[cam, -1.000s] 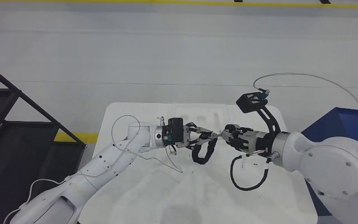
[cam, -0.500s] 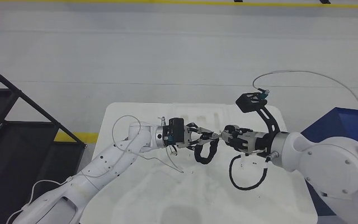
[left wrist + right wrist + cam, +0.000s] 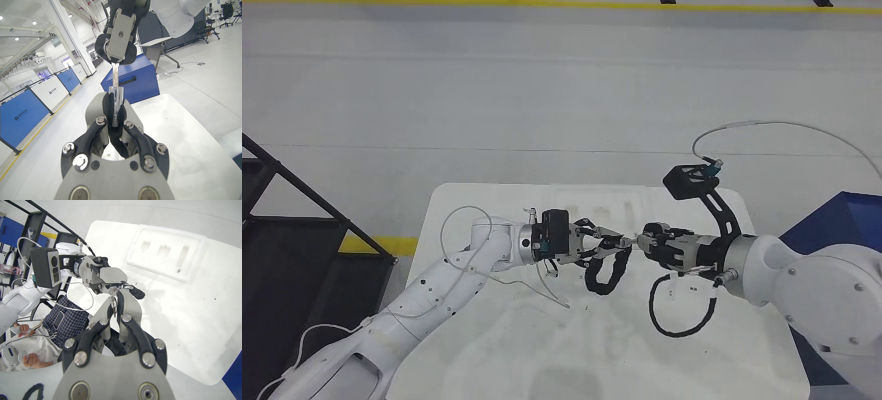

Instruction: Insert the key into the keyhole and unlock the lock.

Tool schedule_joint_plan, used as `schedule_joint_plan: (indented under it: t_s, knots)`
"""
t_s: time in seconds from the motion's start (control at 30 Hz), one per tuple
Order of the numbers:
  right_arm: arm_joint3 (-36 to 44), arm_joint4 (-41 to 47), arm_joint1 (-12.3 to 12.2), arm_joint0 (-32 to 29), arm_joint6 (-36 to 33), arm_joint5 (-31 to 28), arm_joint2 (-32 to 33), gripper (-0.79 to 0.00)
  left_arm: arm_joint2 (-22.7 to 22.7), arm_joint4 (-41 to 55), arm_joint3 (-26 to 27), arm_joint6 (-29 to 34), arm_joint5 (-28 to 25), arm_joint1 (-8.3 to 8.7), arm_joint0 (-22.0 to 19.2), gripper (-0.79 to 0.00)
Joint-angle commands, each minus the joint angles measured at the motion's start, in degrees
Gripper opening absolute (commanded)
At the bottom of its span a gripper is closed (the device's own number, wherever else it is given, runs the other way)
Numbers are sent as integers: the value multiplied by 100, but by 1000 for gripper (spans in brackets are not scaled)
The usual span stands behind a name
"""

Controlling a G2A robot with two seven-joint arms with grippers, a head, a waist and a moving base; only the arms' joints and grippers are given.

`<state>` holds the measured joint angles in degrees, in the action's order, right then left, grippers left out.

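We hold the chrome lock point(image 3: 115, 98) clamped in the left gripper point(image 3: 114, 103) above the middle of the white table point(image 3: 179, 132), while the right gripper point(image 3: 115, 297), also above the table's middle, pinches the key point(image 3: 115, 75) by its head, its blade meeting the lock's keyhole end.

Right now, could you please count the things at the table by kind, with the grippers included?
Grippers: 2, left gripper and right gripper
Locks: 1, the lock
Keys: 1, the key
Foam trays: 1, the foam tray
Total: 5
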<state>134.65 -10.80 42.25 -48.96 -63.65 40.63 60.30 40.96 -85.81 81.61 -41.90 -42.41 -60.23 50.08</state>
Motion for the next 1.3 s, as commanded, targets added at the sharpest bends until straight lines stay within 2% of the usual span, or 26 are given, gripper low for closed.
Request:
schedule_joint_plan:
  t_s: [0.0, 1.0, 1.03, 1.07, 1.1, 1.27]
  knots:
    - [0, 34, -27, 34, 23, 23, -30, -785, 17, -16, 8, 2, 1, -6, 11, -785]
    - [-64, 396, -300, 1032, 368, 368, -1165, -785, 171, -171, 60, 181, -219, -140, 34, -785]
    - [-67, 425, -305, 1064, 386, 386, -1193, -560, 170, -180, 57, 189, -235, -145, 34, -785]
    - [-70, 479, -309, 1101, 404, 404, -1226, -111, 170, -169, 47, 195, -260, -151, 39, -785]
    - [-68, 504, -311, 1122, 406, 407, -1237, 0, 171, -164, 42, 198, -270, -155, 39, -785]
    - [-14, 560, -302, 1275, 337, 243, -1234, 0, 200, -54, -12, 247, -390, -174, 56, -785]
